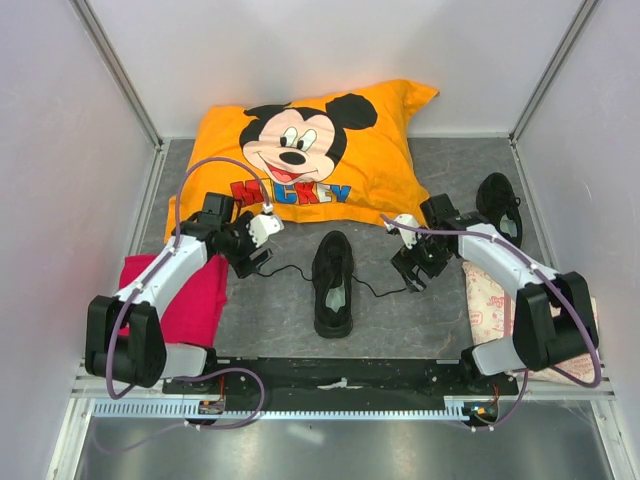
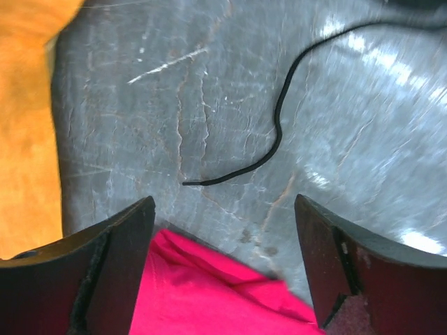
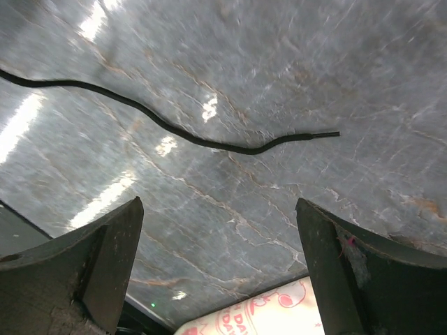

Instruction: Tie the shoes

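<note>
We are hovering the left gripper (image 2: 223, 209) and right gripper (image 3: 220, 209), both spread wide, seemingly just over the lace ends (image 2: 209, 181) flanking the shoe (image 1: 333, 283) lying mid-table; we are aiming to pinch just behind each tip.

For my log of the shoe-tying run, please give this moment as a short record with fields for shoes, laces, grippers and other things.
centre shoe: untied, on the table
second shoe: at the table's far right
left lace: loose on the table, tip free
right lace: loose on the table, tip free
left gripper: open, empty, left lace tip just ahead
right gripper: open, empty, right lace just ahead
other: Mickey Mouse pillow, red cloth
</note>
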Action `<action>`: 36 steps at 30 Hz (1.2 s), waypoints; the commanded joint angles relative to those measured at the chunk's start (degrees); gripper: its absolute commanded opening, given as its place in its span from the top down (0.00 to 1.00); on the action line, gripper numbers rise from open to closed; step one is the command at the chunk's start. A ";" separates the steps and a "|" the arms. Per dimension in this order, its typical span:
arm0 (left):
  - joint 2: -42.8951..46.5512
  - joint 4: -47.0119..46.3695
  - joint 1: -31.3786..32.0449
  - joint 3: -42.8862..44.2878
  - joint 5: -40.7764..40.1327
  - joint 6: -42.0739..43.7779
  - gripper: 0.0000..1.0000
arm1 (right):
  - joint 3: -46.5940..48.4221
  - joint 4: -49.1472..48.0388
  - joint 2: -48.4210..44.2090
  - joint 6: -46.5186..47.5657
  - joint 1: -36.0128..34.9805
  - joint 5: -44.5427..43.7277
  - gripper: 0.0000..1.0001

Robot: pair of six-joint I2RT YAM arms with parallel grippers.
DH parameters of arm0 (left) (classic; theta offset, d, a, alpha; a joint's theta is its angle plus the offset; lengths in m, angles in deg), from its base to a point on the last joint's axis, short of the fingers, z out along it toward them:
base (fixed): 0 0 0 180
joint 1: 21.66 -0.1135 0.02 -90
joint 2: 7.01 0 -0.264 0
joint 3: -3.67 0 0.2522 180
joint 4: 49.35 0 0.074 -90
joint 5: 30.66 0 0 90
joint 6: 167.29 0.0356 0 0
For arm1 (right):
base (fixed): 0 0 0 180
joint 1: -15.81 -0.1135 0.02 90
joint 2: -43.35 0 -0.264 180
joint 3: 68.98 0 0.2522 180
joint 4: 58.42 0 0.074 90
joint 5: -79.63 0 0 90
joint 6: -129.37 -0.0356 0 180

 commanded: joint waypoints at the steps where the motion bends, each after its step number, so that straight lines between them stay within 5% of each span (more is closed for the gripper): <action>1: -2.66 -5.12 -0.26 -1.38 3.23 15.39 0.15 | -0.30 0.74 4.05 3.54 0.12 -3.62 0.02; 24: -15.32 -4.76 -0.08 -5.43 6.75 33.43 0.27 | -1.00 -1.89 5.38 7.24 0.03 -4.07 0.02; 27: -15.77 -3.89 0.18 -4.99 7.45 33.17 0.34 | -1.09 -2.95 6.34 7.24 -0.49 -3.79 0.02; 36: -15.51 -0.11 2.20 -4.20 8.60 30.89 0.80 | -3.90 -8.48 8.37 8.46 -3.13 -4.41 0.13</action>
